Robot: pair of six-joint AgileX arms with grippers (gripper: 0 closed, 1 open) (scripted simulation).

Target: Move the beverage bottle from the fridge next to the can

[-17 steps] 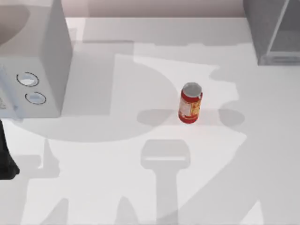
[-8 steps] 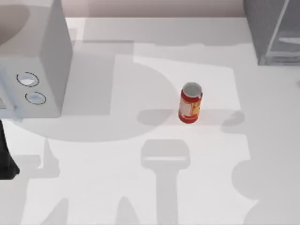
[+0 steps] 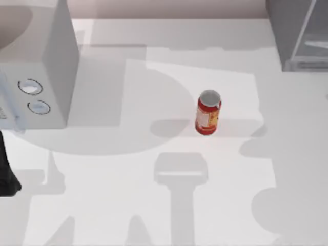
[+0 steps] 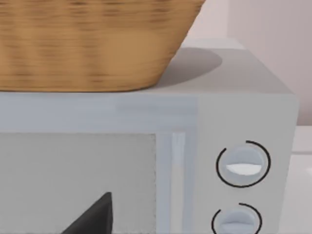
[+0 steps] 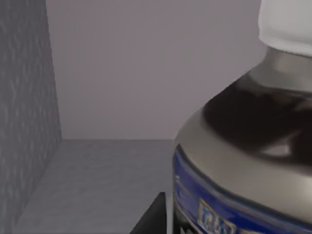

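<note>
Bottle (image 5: 243, 146) stands inside the fridge (image 3: 300, 33) close before the right wrist camera, grip state cannot be told; can (image 3: 207, 113) upright mid-table.

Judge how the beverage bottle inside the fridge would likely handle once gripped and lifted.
The beverage bottle looks nearly full of dark liquid, so probably heavy for its size. Its smooth rounded shoulder and glossy label suggest it could slip or roll if laid down. Standing tall on the fridge floor, it may tip when nudged.
</note>
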